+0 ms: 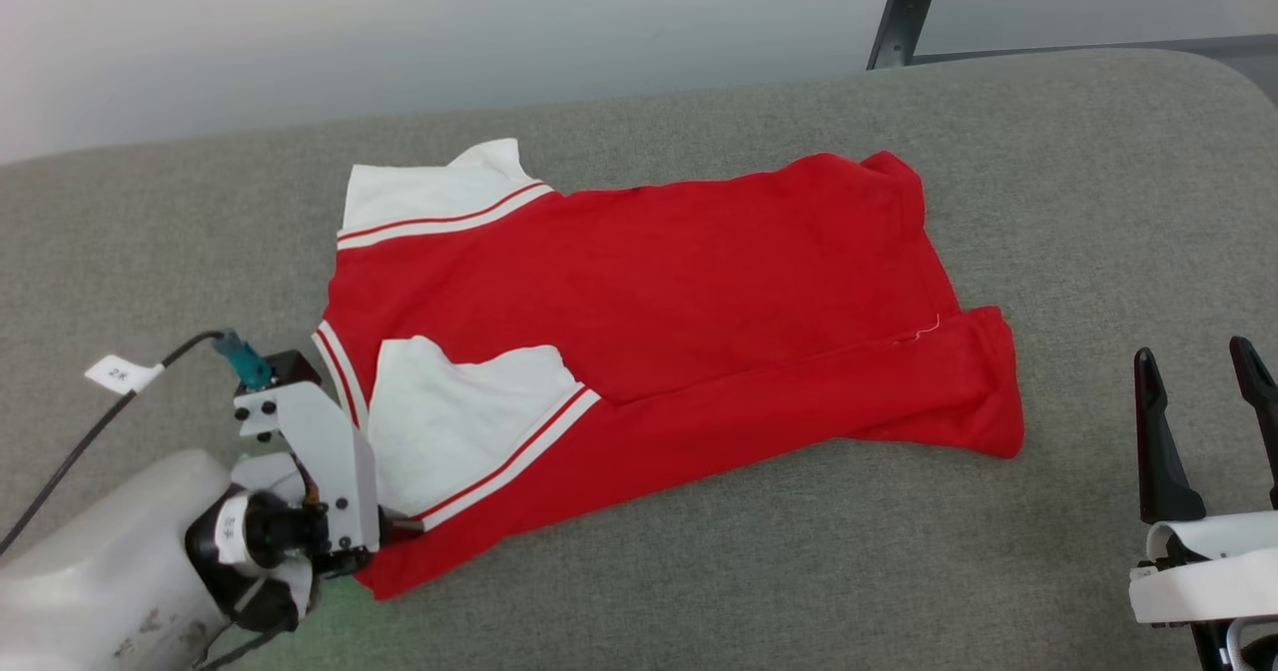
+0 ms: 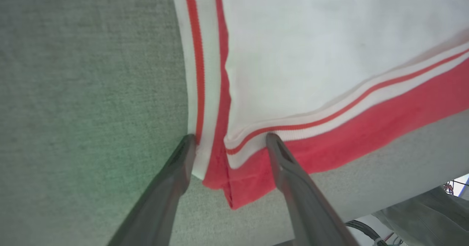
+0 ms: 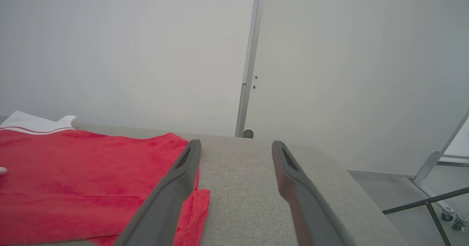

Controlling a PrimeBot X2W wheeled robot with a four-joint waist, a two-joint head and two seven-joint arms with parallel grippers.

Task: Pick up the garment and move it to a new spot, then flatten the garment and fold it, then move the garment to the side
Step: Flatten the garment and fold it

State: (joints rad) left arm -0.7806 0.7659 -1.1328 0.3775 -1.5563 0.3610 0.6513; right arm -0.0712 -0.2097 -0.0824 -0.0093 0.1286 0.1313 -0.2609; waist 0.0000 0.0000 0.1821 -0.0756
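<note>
Though unclear overhead, left jaws astride garment (image 2: 311, 55) corner.

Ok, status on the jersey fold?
Left gripper open, jaws straddling a striped corner of the jersey. Right gripper open, empty, clear of the cloth. Jersey lies partly folded on the grey pad. Nothing in the way.

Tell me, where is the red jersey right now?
The red jersey lies spread on the grey padded table, centre-left in the head view, its near left corner between the fingers of the open left gripper.
</note>
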